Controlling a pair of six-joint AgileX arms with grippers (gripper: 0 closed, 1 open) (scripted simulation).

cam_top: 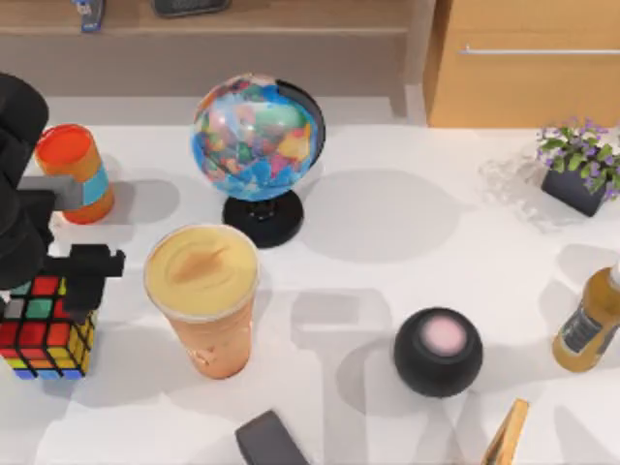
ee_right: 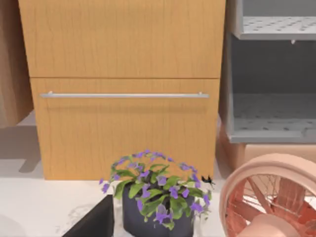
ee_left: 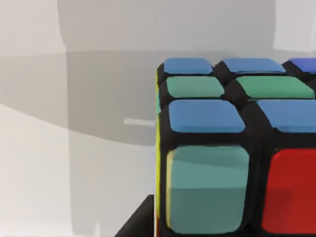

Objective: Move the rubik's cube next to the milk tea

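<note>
The rubik's cube (cam_top: 44, 327) sits clamped in the left gripper (cam_top: 60, 283); lower it gently beside the milk tea (cam_top: 204, 295), then release.

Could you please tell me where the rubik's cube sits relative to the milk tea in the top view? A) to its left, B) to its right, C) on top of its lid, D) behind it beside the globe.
A: the rubik's cube is at the table's left edge under the left gripper, left of the milk tea.
</note>
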